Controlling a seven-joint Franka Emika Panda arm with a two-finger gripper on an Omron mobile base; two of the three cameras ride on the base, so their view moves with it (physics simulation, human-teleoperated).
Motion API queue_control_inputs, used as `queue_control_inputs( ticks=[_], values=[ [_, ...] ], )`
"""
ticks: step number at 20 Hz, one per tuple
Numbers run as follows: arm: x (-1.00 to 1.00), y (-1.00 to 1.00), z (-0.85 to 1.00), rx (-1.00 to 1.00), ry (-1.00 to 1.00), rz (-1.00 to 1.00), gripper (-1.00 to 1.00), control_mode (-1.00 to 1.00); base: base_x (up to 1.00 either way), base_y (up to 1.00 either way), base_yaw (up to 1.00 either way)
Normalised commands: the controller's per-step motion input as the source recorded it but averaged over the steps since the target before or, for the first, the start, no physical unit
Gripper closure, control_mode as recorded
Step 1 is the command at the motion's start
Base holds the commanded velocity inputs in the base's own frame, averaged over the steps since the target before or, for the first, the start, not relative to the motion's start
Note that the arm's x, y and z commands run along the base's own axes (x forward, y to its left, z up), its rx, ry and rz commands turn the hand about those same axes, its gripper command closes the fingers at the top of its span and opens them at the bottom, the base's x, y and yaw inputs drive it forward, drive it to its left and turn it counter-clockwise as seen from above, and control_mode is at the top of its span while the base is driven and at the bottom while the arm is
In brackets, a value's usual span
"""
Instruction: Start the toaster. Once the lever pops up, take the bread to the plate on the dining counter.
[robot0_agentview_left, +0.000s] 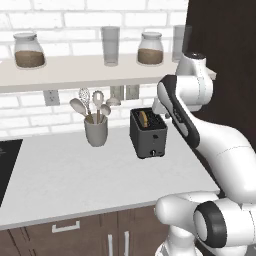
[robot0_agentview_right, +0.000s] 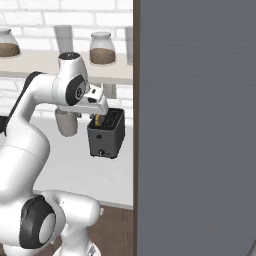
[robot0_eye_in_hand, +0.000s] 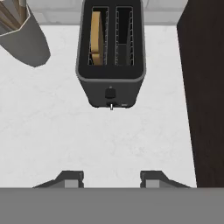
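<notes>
White brick ran behind a pale counter (robot0_agentview_left: 75, 175), with a shelf (robot0_agentview_left: 75, 70) above it carrying two lidded jars (robot0_agentview_left: 29, 50) of brown stuff and two tall glasses (robot0_agentview_left: 110, 46). Below the counter sat dark wood drawers (robot0_agentview_left: 65, 230) with pale handles. A black cooktop (robot0_agentview_left: 6, 165) cut in at the counter's left edge in the left base view.

On the counter stood the toaster (robot0_agentview_left: 148, 132), its narrow knobbed face turned toward the robot. The bread (robot0_eye_in_hand: 96, 38) sat upright in the left slot as the hand view showed it, its tan top edge sticking up above the toaster's top; the other slot held nothing. A small lever stub poked out low on the front face, just under the knob. Left of the toaster, near but apart, stood a grey cup (robot0_agentview_left: 96, 131) of spoons and a whisk. A dark tall panel (robot0_eye_in_hand: 205, 92) rose just to the toaster's right; in the right base view a grey slab (robot0_agentview_right: 195, 125) hid everything beyond it.

The arm reached over the counter with the hand above the toaster's near end, looking down on it. The gripper (robot0_eye_in_hand: 111, 179) hung well clear of the toaster, touching nothing, its fingers (robot0_eye_in_hand: 70, 178) spread wide and holding nothing.
</notes>
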Motion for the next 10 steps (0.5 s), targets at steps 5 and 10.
queue_control_inputs(
  ticks=[5, 10],
  values=[
    [0.16, 0.0, -0.02, 0.0, 0.0, 0.0, -1.0, -1.0, 0.0, 0.0, 0.0],
    [0.36, 0.0, -0.21, 0.0, 0.0, 0.0, -1.0, -1.0, 0.0, 0.0, 0.0]
  ],
)
